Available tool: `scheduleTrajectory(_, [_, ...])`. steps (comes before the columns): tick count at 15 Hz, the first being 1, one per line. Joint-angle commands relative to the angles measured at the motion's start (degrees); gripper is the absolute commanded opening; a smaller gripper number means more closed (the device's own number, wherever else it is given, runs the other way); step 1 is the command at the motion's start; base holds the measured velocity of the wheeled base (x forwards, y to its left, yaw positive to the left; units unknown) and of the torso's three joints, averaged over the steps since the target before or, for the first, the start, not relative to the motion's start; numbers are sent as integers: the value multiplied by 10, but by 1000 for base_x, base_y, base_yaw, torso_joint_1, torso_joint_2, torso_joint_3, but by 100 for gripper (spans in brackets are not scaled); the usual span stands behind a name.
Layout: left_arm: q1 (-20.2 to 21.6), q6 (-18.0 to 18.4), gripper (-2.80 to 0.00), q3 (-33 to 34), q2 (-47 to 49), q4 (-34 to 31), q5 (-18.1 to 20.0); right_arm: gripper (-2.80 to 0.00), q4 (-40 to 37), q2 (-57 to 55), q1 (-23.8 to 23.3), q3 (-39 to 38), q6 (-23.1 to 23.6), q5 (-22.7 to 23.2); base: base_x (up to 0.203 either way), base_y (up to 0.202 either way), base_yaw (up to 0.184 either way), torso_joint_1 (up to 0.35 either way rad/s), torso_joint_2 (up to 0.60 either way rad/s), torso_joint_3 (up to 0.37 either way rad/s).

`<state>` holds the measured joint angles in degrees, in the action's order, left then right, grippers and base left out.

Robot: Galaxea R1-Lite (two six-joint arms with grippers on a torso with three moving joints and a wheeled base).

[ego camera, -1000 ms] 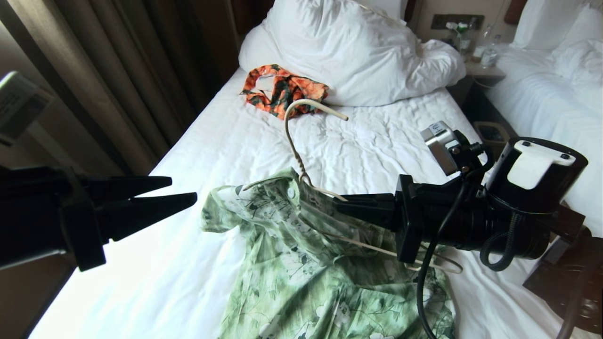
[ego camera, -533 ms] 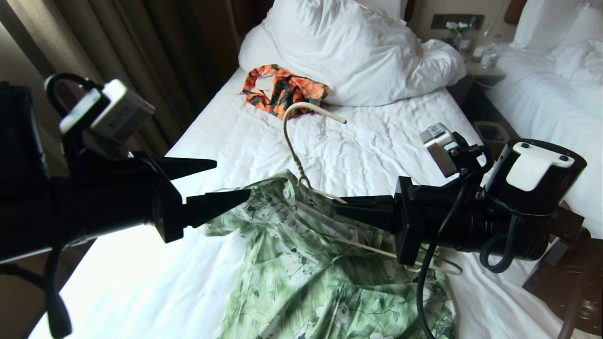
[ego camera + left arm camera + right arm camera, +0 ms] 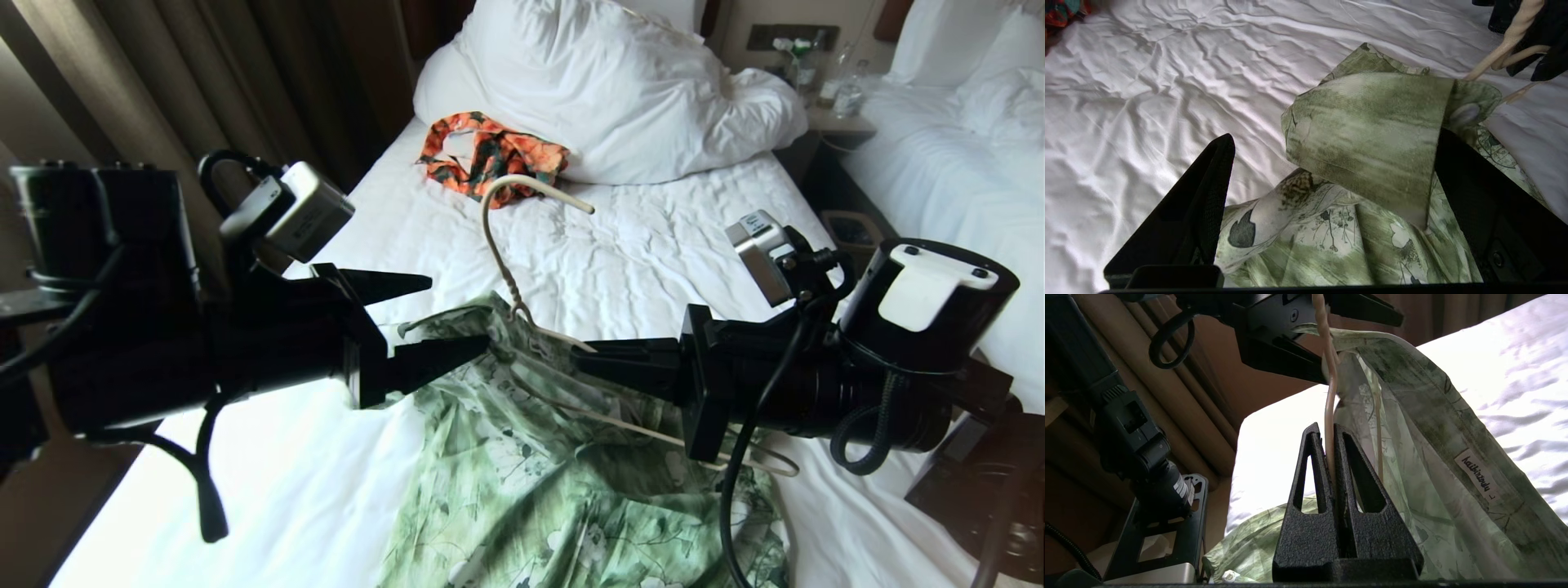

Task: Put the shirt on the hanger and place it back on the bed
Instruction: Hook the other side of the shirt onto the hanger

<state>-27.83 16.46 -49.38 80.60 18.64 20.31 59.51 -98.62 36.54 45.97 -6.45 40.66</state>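
At centre frame the shirt [image 3: 563, 482] lies on the bed [image 3: 653, 245], its collar lifted on the hanger [image 3: 500, 245]. The right hand [image 3: 584, 359], reaching in from the right, is clenched on the hanger's wire just below the twisted neck. The left hand [image 3: 457, 322], coming from the left, is spread wide with the collar between its fingers [image 3: 1196, 204], gripping nothing.

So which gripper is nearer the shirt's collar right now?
Left. The left gripper is open with the shirt collar between its jaws. The right gripper is shut on the hanger wire, just beside the collar.
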Motion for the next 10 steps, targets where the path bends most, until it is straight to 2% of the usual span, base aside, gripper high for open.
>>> scheduleTrajectory(1, [-5,2,0,-1,52,46,1,-280,3,2,2,-1,-1,2,0,0,0,0,0,0])
scheduleTrajectory(3, [-18,2,0,-7,66,84,0,-280,3,4,2,-2,-1,2,0,0,0,0,0,0])
scheduleTrajectory(5, [-46,0,0,-10,64,89,-14,-280,3,3,2,-1,-1,1,0,0,0,0,0,0])
scheduleTrajectory(7, [-52,0,0,-12,66,89,-30,-280,3,4,2,-1,-1,0,0,0,0,0,0,0])
scheduleTrajectory(10, [-59,1,0,-8,67,90,-31,-280,3,5,2,-1,-1,0,0,0,0,0,0,0])
